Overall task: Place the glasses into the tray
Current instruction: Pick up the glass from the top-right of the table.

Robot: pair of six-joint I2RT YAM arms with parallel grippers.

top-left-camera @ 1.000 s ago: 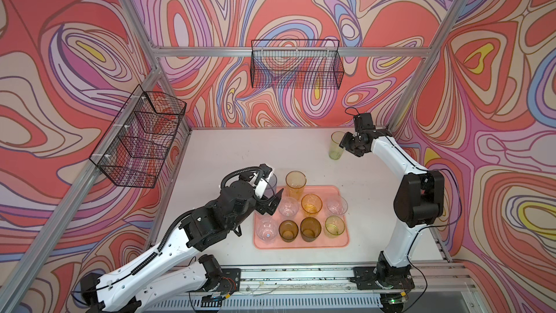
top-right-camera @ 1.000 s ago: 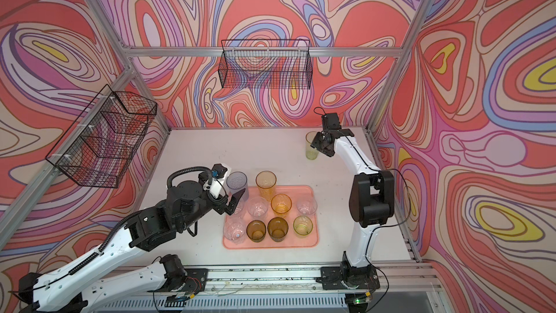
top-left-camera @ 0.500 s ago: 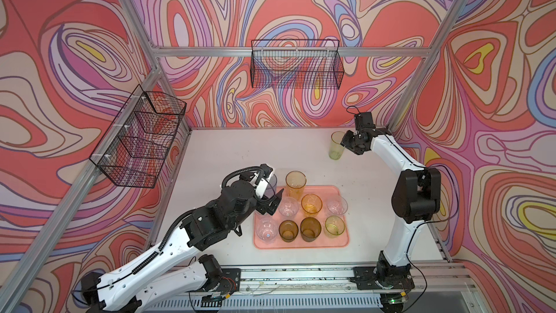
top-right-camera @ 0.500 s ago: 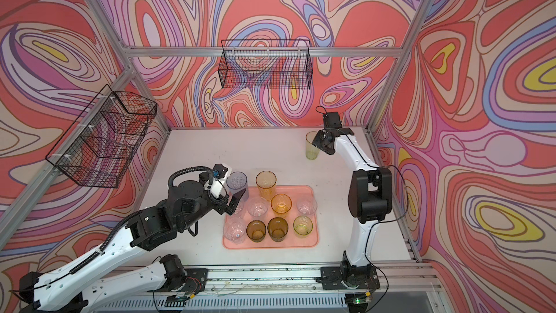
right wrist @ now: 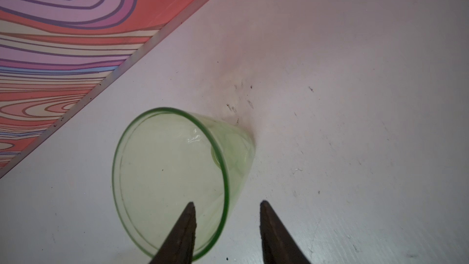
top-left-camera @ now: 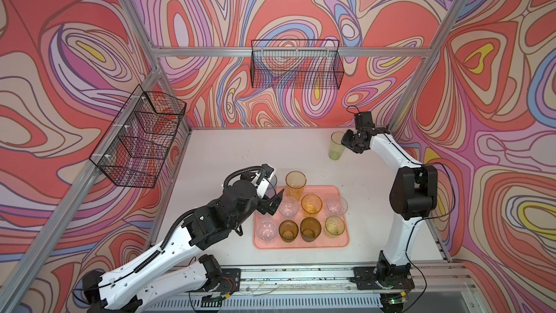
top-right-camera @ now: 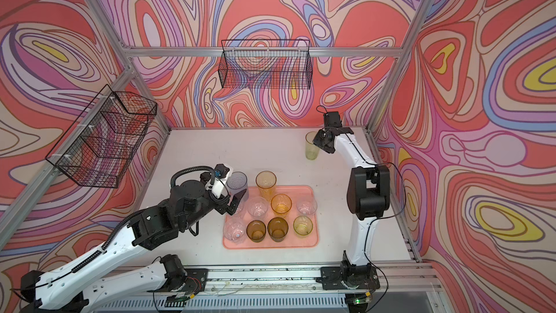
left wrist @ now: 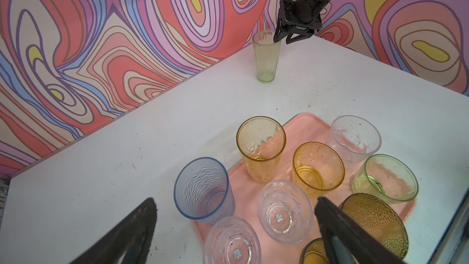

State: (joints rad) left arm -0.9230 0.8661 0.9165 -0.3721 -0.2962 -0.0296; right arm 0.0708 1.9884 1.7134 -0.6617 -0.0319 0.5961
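The salmon-pink tray [top-left-camera: 301, 243] [top-right-camera: 270, 243] [left wrist: 236, 181] holds several upright glasses, clear, amber, brown and yellow-green. A tall blue-grey glass [top-right-camera: 237, 180] [left wrist: 203, 189] stands at the tray's far left corner. I cannot tell whether its base is on the rim. My left gripper [top-left-camera: 270, 198] [left wrist: 234, 200] hovers open over the two clear glasses there and holds nothing. A tall green glass [top-left-camera: 336, 146] [top-right-camera: 311, 146] [left wrist: 266, 57] [right wrist: 172, 173] stands alone at the far right of the table. My right gripper [top-left-camera: 344, 141] [right wrist: 227, 203] straddles its rim, one finger inside and one outside, with a gap left.
A black wire basket [top-left-camera: 296, 67] hangs on the back wall. Another wire basket [top-left-camera: 138, 140] hangs on the left wall. Aluminium frame posts [top-left-camera: 406, 109] stand at the table's corners. The arms' mounting rail [top-left-camera: 301, 278] runs along the front edge.
My right gripper's jaws have narrowed around the green glass's rim. The left arm and the glasses on the tray have not moved.
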